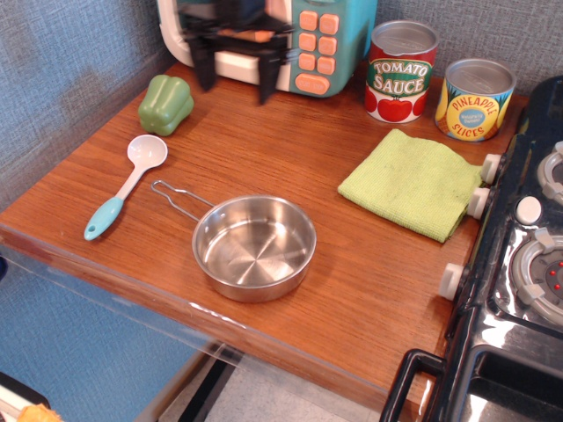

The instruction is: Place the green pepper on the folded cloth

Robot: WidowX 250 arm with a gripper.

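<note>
Steel pan empty, two cans closed, upright

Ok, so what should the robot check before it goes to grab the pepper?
1. Pepper free to grab, nothing on it: ok.
2. Gripper open, jaws apart: ok.
3. Gripper empty: ok.
4. Gripper over the pepper: not ok, it sits to the pepper's right, in front of the microwave.
5. Cloth bare and flat, ready for the pepper: ok.
6. Spoon out of the way of the grab: ok, it lies apart from the pepper, nearer the table's front edge.
</note>
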